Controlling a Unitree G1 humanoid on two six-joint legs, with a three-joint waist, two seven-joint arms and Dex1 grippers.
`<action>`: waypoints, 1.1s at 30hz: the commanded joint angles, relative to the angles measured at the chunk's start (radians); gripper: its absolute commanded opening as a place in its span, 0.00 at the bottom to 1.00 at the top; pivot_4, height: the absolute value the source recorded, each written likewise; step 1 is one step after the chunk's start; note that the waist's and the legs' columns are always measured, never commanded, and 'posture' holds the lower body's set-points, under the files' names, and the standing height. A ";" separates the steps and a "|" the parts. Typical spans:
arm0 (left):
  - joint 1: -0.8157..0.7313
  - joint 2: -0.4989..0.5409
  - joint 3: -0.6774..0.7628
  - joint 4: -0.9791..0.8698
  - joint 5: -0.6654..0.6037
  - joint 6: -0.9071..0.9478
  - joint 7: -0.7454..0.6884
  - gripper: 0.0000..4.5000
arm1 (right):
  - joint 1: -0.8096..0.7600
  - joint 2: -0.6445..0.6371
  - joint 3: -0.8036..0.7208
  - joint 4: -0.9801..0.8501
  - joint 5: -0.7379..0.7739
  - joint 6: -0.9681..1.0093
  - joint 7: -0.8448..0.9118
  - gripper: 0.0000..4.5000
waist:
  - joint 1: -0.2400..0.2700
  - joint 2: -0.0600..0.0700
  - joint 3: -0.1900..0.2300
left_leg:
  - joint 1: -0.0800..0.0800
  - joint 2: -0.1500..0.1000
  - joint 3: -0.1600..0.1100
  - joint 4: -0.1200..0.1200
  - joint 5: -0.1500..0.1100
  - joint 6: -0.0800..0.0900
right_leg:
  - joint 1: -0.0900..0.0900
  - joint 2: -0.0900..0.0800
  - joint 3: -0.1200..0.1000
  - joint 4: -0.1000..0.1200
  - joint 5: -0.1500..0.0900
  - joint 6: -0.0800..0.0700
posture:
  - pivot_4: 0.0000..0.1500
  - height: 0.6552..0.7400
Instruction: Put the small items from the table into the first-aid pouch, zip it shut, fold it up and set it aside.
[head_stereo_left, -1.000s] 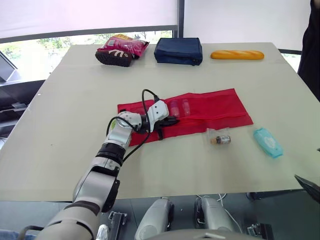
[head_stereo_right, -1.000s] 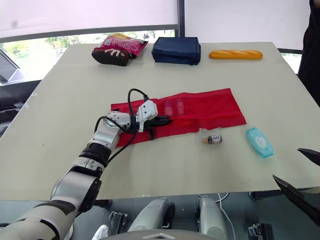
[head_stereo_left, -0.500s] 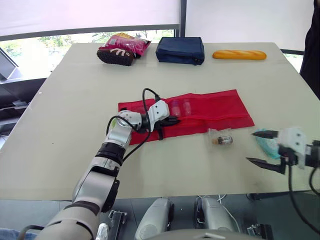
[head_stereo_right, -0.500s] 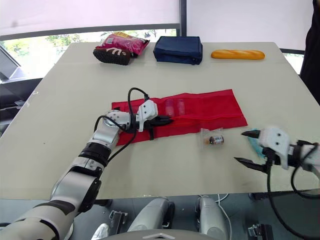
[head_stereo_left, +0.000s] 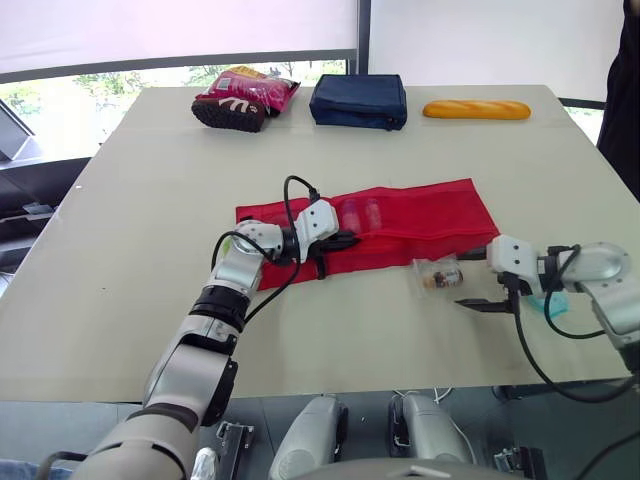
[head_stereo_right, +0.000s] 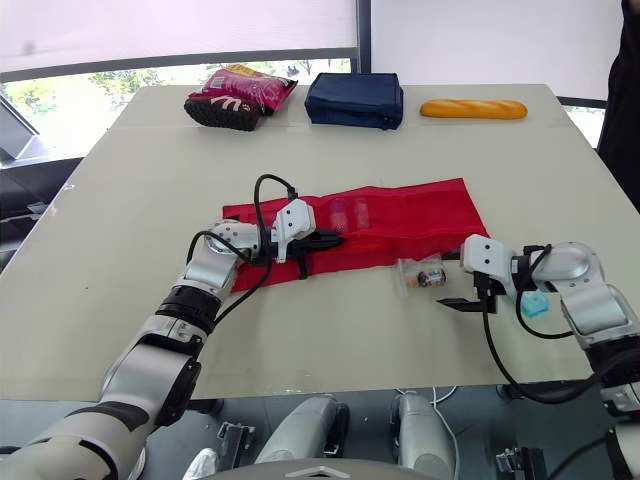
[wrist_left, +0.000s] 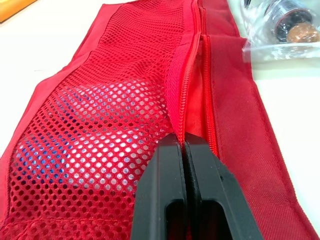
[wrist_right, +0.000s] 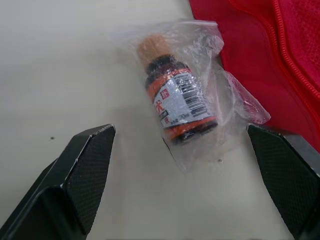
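Note:
The red first-aid pouch (head_stereo_left: 400, 225) lies unfolded across the middle of the table, with something bluish under its mesh pocket (wrist_left: 95, 150). My left gripper (head_stereo_left: 345, 241) is shut on the pouch's edge beside the zip (wrist_left: 187, 95). A small brown bottle in a clear plastic bag (wrist_right: 177, 102) lies on the table just in front of the pouch, also seen in the head view as the bagged bottle (head_stereo_left: 437, 273). My right gripper (head_stereo_left: 473, 278) stands open just right of it, fingers (wrist_right: 80, 170) on either side, not touching. A teal packet (head_stereo_right: 533, 305) lies behind my right wrist.
At the far edge sit a snack bag (head_stereo_left: 245, 97), a dark blue pouch (head_stereo_left: 358, 101) and a bread roll (head_stereo_left: 475, 110). A person's dark sleeve (head_stereo_left: 625, 90) shows at the far right. The table's front edge is close to my right arm.
My right arm has come into view from the lower right and swung left, bringing its open gripper up to the bagged bottle. The left gripper has stayed on the pouch.

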 joint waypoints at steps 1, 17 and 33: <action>-0.009 0.001 0.011 -0.038 -0.002 -0.006 0.008 0.00 | -0.020 0.007 -0.004 0.005 -0.008 -0.027 0.009 0.88 | 0.000 0.000 0.000 | 0.000 0.000 0.000 0.000 0.000 0.000 | 0.000 0.000 0.000 0.000 0.000 0.000 | 1.00 0.99; -0.008 -0.023 0.007 -0.037 0.006 -0.008 0.011 0.00 | 0.210 -0.041 -0.183 -0.430 0.092 0.408 -0.180 0.18 | 0.006 0.000 0.000 | -0.001 -0.001 0.000 0.001 0.000 0.000 | -0.001 -0.001 0.000 0.001 0.000 0.000 | 1.00 0.99; 0.092 -0.059 -0.005 -0.239 -0.010 0.124 0.054 0.00 | 0.086 0.350 -0.006 -0.804 -0.032 1.272 -0.850 0.18 | 0.000 0.001 -0.001 | -0.002 -0.001 -0.001 0.000 0.000 0.000 | -0.003 -0.001 0.001 0.003 0.000 0.000 | 1.00 0.99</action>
